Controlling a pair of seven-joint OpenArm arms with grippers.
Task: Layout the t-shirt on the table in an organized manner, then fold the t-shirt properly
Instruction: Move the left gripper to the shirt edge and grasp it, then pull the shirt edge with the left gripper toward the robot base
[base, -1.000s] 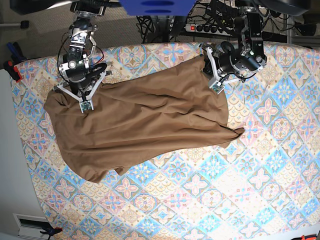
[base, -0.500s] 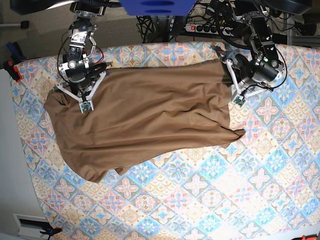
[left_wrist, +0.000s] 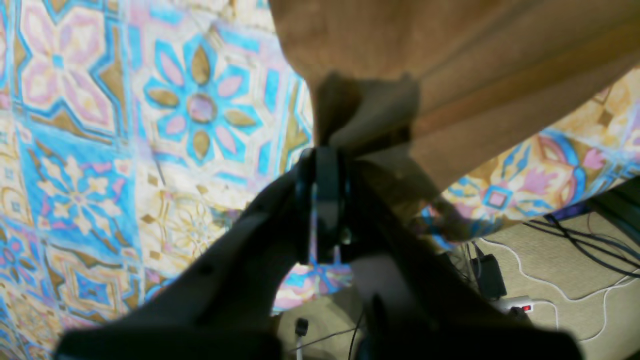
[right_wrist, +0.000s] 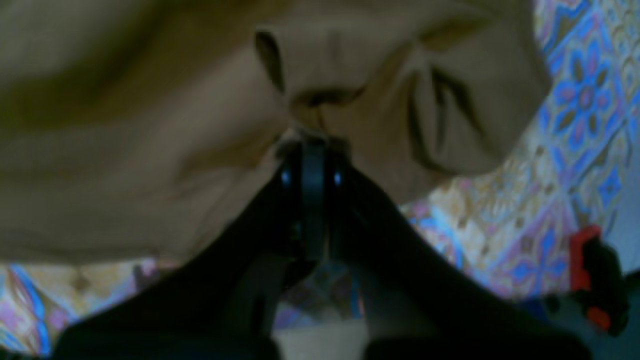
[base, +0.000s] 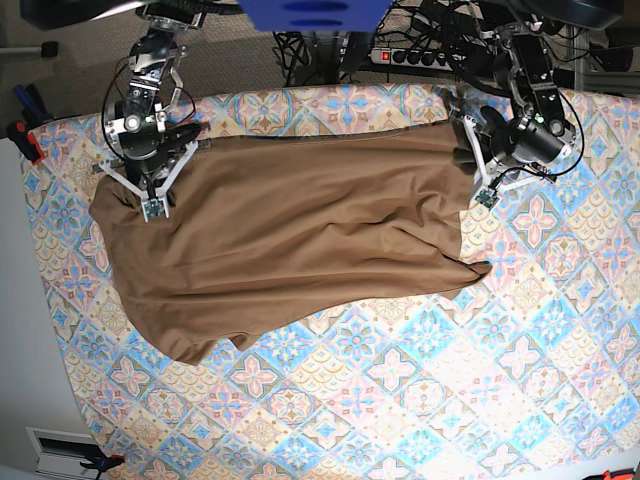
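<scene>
Across the upper half of the base view, the soft, wrinkly t-shirt (base: 290, 240) is lying on the desk (base: 480, 380) while the left claw (base: 474, 172) and right claw (base: 152, 190) are pinching its upper corners, where limp cloth is likely stretching flattest.

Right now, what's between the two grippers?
In the base view, only the t-shirt spans from the right gripper to the left gripper, both shut on its top edge.
</scene>
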